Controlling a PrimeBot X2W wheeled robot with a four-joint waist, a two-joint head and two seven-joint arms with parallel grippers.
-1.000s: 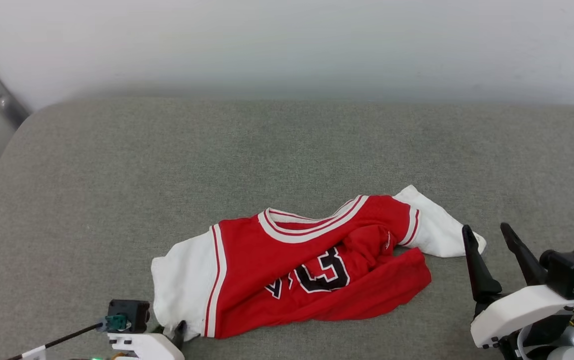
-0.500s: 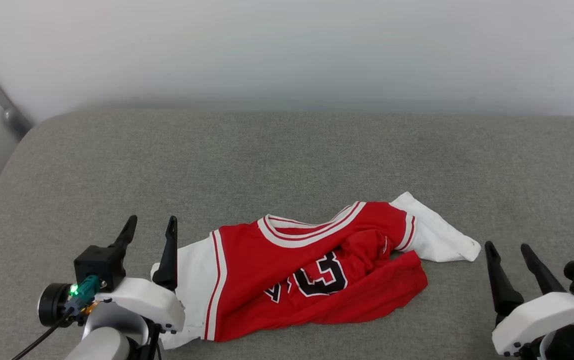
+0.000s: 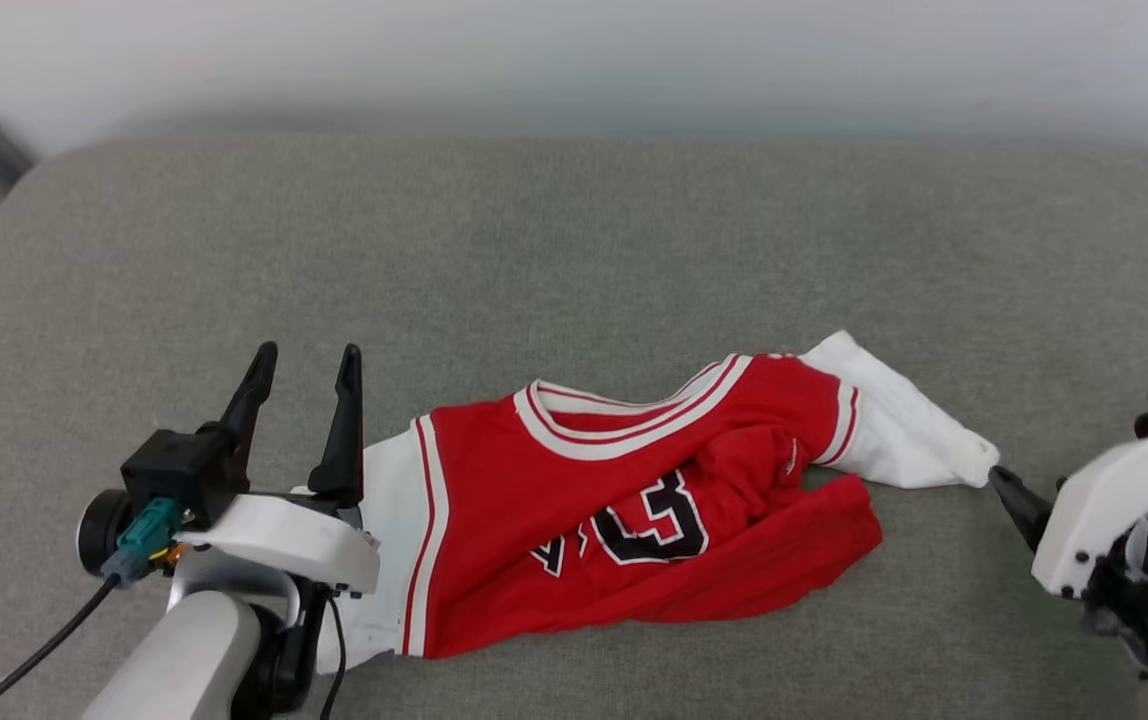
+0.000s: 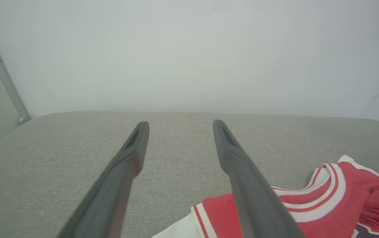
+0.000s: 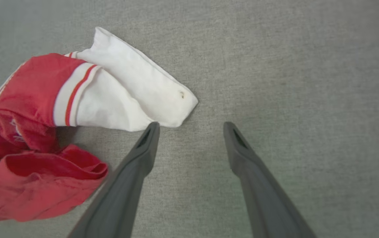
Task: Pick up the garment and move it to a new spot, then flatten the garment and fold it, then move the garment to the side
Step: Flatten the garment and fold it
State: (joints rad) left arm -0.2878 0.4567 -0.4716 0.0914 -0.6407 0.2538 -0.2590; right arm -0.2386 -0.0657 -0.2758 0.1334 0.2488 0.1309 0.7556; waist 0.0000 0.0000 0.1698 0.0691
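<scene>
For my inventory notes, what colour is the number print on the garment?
The number print is black, outlined white; head view shows it best.

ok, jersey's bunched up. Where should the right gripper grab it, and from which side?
Probably the cuff of the white sleeve on the robot's right. It lies fairly flat, sticking out from the crumpled red body of the garment, with bare cushion around it. Come in low from the right: the open right gripper has one fingertip beside that cuff.

Crumpled red-and-white jersey shirt (image 3: 534,520) on grey fabric surface (image 3: 574,250)
Its sleeves end just beside the left gripper (image 3: 306,352), fingers parted, and the right gripper (image 3: 1016,498).
</scene>
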